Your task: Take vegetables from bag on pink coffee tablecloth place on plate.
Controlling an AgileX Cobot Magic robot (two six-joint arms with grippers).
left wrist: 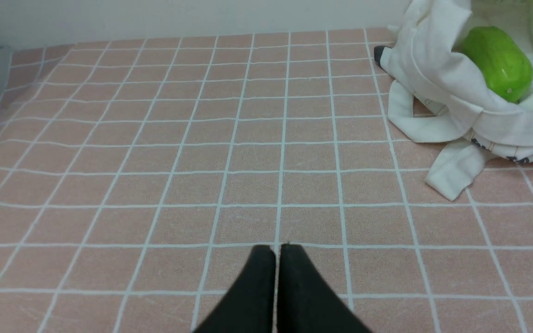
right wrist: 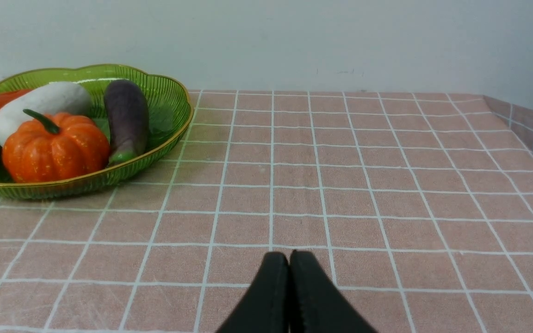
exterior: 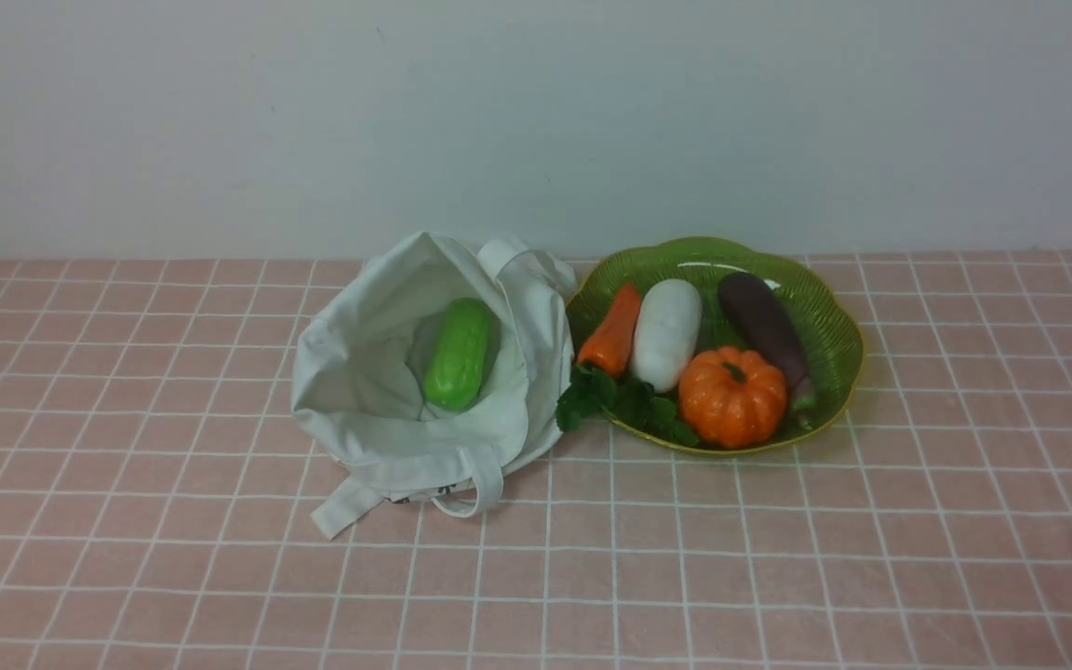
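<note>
The off-white bag [exterior: 378, 391] lies open on the pink tablecloth [exterior: 127, 521], left of the green plate [exterior: 834, 316]. A light-green gourd [exterior: 457, 354] lies inside the bag and also shows in the left wrist view [left wrist: 498, 62]. On the plate lie an orange carrot [exterior: 612, 330] with its green leafy top [exterior: 620, 400], a white vegetable [exterior: 666, 332], a purple eggplant [exterior: 764, 330] and an orange pumpkin [exterior: 731, 395]. My left gripper [left wrist: 277, 249] is shut and empty over bare cloth, away from the bag [left wrist: 456, 101]. My right gripper [right wrist: 289, 256] is shut and empty, apart from the plate [right wrist: 164, 125]. Neither gripper shows in the front view.
A pale wall runs behind the table. The bag's strap handles [exterior: 350, 507] trail toward the front. The cloth's right edge folds down in the right wrist view [right wrist: 525, 125].
</note>
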